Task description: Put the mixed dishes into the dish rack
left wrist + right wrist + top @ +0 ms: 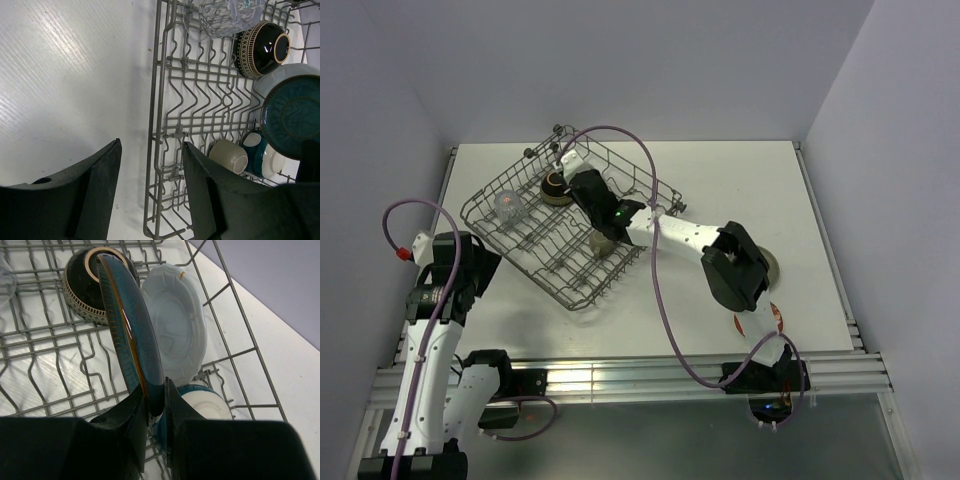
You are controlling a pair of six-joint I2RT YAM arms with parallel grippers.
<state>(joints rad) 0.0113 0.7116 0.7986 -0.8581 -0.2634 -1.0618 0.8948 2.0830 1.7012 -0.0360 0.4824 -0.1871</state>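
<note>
My right gripper [156, 400] is shut on the rim of the dark teal dish [130, 330] and holds it upright on edge inside the grey wire dish rack [45, 340]. The pale blue plate [175, 325] stands just right of it, and the brown patterned bowl [82, 282] lies behind. A teal-and-white cup [205, 402] sits below the fingers. From above, the right gripper [575, 178] reaches into the rack [570, 270]. My left gripper [152, 165] is open and empty over the rack's near edge [160, 100]. The clear glass [220, 15] and cream bowl [229, 156] lie in the rack.
The red-orange saucer [760, 320] lies on the white table under the right arm, near its base. A tan round object [772, 266] shows partly behind the right elbow. The left arm [450, 280] stands left of the rack, by the table's left edge.
</note>
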